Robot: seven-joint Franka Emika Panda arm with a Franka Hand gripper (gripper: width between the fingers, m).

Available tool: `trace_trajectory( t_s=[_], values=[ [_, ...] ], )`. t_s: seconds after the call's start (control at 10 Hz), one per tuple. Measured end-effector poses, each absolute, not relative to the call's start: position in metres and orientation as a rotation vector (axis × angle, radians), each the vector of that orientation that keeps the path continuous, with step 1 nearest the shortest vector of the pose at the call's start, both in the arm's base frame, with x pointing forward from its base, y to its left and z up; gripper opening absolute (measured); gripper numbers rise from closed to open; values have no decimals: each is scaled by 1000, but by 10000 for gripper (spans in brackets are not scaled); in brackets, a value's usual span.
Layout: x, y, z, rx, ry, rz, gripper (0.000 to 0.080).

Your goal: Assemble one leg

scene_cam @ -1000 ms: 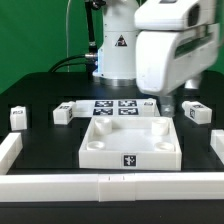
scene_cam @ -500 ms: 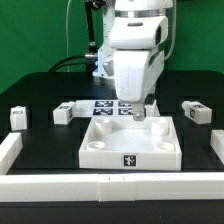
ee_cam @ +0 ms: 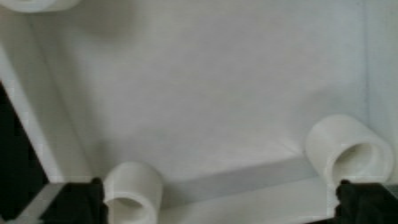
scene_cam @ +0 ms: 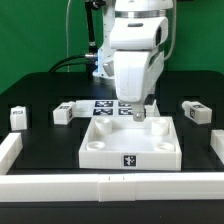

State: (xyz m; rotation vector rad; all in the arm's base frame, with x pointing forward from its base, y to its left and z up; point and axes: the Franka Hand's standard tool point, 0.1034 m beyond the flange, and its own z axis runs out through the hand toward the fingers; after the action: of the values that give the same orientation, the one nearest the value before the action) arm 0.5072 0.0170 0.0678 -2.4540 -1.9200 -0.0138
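Note:
The white square panel (scene_cam: 105, 155) lies in the middle of the table with its rim up. My gripper (scene_cam: 141, 114) hangs low over the middle of its back edge. In the wrist view the gripper (ee_cam: 217, 205) is open, with a dark fingertip (ee_cam: 71, 200) at each side and only the panel between them. Three round corner sockets (ee_cam: 347, 150) (ee_cam: 134, 195) of the panel show there. Loose legs, small white blocks with tags, lie on the table: two at the exterior view's left (scene_cam: 17, 117) (scene_cam: 63, 113) and one at its right (scene_cam: 195, 112). None is held.
The marker board (scene_cam: 112, 107) lies behind the panel at the arm's base. Long white border rails run along the front (scene_cam: 110, 185), the exterior view's left (scene_cam: 8, 150) and its right (scene_cam: 217, 145).
The arm has swung from the exterior view's right to over the middle of the panel's back edge and come down. It has not moved in the last half second.

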Motion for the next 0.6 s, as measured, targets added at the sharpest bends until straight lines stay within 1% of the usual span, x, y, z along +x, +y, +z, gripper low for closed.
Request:
trace_trajectory(
  t_s=[0.3, 0.4, 0.5, 0.6],
  values=[
    [464, 4, 50, -2348, -2041, -17, 650],
    [452, 3, 41, -2341, -2039, -11, 650],
    [440, 2, 28, -2327, -2034, 3, 650],
    [435, 2, 17, -2321, -2025, 12, 650]
  ],
)
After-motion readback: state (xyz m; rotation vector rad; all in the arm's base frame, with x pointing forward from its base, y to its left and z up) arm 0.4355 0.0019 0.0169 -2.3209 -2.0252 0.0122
